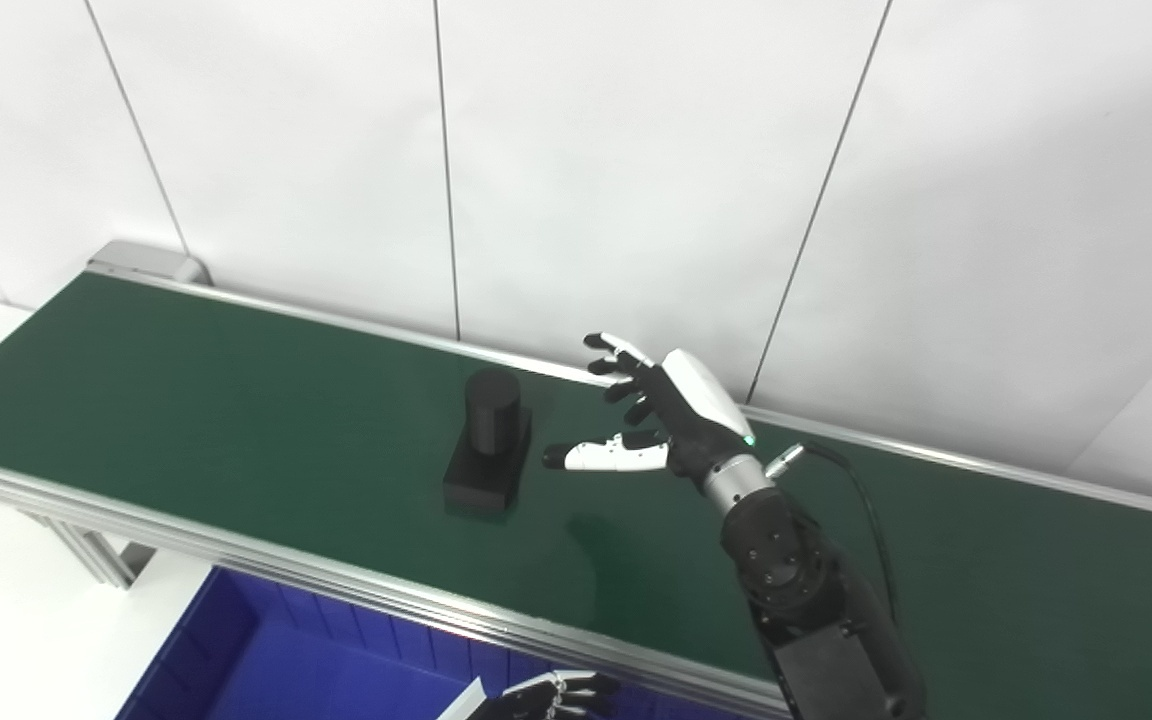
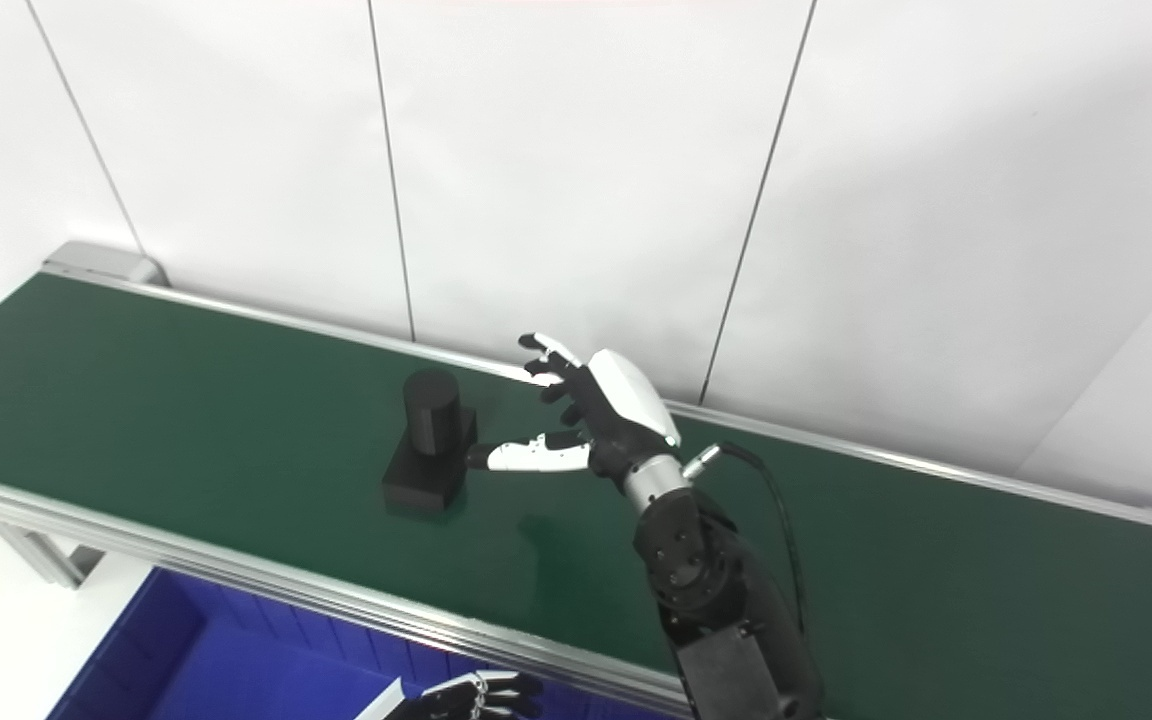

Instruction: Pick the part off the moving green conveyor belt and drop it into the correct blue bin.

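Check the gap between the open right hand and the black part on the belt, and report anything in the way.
Nothing visible blocks it. The right hand, fingers spread, is just right of the black block-and-cylinder part on the green conveyor belt, with only bare belt between. The blue plastic bin lies below the near rail.

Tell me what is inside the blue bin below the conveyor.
The blue plastic bin shows only bare ribbed wall and floor where visible. The left hand hangs over its right part, and the conveyor's metal rail covers its far side, so those areas stay unseen.
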You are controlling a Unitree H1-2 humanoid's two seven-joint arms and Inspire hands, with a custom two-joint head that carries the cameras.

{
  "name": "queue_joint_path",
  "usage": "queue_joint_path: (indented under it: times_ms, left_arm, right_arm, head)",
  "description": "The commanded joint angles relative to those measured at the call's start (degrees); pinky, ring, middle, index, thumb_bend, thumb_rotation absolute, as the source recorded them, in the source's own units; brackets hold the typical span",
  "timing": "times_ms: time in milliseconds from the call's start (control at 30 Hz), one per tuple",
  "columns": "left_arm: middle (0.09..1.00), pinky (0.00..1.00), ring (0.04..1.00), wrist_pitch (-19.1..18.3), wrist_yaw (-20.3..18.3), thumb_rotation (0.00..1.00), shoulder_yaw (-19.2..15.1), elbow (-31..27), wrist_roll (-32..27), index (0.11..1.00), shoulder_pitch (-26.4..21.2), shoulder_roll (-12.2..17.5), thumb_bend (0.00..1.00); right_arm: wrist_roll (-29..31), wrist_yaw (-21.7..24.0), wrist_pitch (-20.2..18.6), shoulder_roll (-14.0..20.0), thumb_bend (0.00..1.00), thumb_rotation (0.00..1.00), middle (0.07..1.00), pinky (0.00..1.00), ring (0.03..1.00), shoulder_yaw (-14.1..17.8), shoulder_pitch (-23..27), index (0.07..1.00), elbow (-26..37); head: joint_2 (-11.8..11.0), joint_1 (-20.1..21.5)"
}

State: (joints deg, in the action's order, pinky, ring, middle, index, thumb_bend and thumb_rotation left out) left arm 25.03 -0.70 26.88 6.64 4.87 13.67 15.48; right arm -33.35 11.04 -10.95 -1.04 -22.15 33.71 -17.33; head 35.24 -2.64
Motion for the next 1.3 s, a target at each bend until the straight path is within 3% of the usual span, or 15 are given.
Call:
queue_joint_path:
  times_ms: [0, 267, 500, 767, 1267]
  left_arm:
    - [0.770, 0.60, 0.684, 1.9, -0.1, 0.25, -0.6, -1.4, -1.6, 0.808, 0.3, -0.2, 1.00]
    - [0.774, 0.59, 0.685, 1.9, -1.5, 0.23, -2.1, -1.4, -3.1, 0.810, 0.8, -1.4, 1.00]
    - [0.764, 0.59, 0.675, 1.9, -0.3, 0.23, -2.2, -1.9, -1.8, 0.806, 1.5, -1.8, 1.00]
    - [0.766, 0.59, 0.687, 1.9, 3.5, 0.22, 0.0, -2.5, 0.6, 0.800, 1.2, -0.7, 1.00]
    - [0.764, 0.58, 0.681, 1.9, 6.6, 0.27, 2.1, -2.6, 1.3, 0.798, 0.7, 0.8, 1.00]
  right_arm:
    - [-0.2, -1.7, -0.7, -1.6, 0.83, 0.47, 0.869, 0.63, 0.782, 0.1, 3.7, 0.920, -0.4]
    - [-1.6, -2.7, -0.2, -2.2, 0.84, 0.48, 0.872, 0.65, 0.804, -1.7, 7.2, 0.922, -8.4]
    - [-2.7, -5.3, 2.1, -2.3, 0.85, 0.47, 0.878, 0.69, 0.821, -3.8, 9.5, 0.916, -16.2]
    - [-3.3, -7.1, 1.4, -3.5, 0.84, 0.46, 0.909, 0.71, 0.852, -6.1, 11.7, 0.921, -22.0]
    - [-3.8, -12.8, 4.7, -7.2, 0.83, 0.45, 0.893, 0.68, 0.829, -8.6, 14.4, 0.908, -31.3]
  head:
    - [0.0, 0.0]
    - [0.3, 0.4]
    - [0.6, 0.2]
    - [0.7, 0.7]
    - [1.4, 0.6]
